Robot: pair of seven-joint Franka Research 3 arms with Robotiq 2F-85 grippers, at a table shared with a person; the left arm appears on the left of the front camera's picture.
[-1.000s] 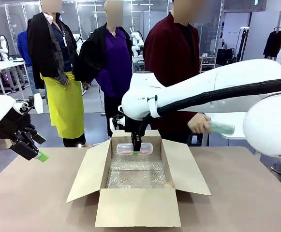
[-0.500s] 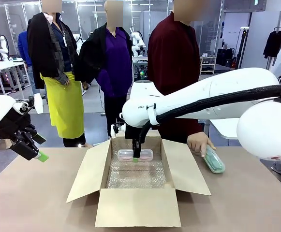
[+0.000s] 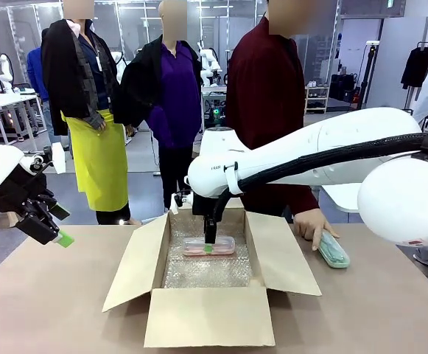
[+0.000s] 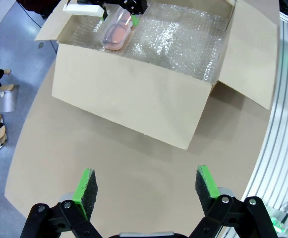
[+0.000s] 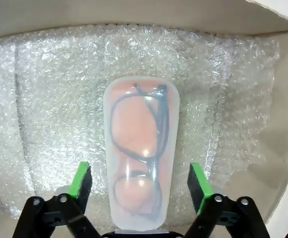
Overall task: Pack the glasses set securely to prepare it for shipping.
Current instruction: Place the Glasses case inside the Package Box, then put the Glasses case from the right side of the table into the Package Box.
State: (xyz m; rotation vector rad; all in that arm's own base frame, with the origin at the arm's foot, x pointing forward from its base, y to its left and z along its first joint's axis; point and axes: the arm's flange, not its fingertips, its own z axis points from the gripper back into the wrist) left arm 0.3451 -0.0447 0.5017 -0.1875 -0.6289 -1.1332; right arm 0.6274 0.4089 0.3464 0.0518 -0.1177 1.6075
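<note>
The pinkish glasses case (image 3: 225,245) lies flat on the bubble wrap (image 3: 206,271) at the back of the open cardboard box (image 3: 210,317). My right gripper (image 3: 210,248) hangs straight over it, open. In the right wrist view its fingers (image 5: 82,181) stand apart from both long sides of the case (image 5: 140,129). The mint-green case (image 3: 334,251) rests on the table right of the box, under the person's hand (image 3: 313,221). My left gripper (image 3: 55,232) hovers open at the far left, nothing between its pads (image 4: 86,186). The pink case (image 4: 115,33) also appears in the left wrist view.
The box flaps (image 3: 283,258) are folded outward on all sides. The person in dark red (image 3: 265,96) stands behind the box. Bare brown table (image 3: 51,310) stretches left of and in front of the box (image 4: 134,104).
My right gripper has come down into the box with the pink case and let it go onto the bubble wrap. The person's hand has brought the green case down onto the table.
</note>
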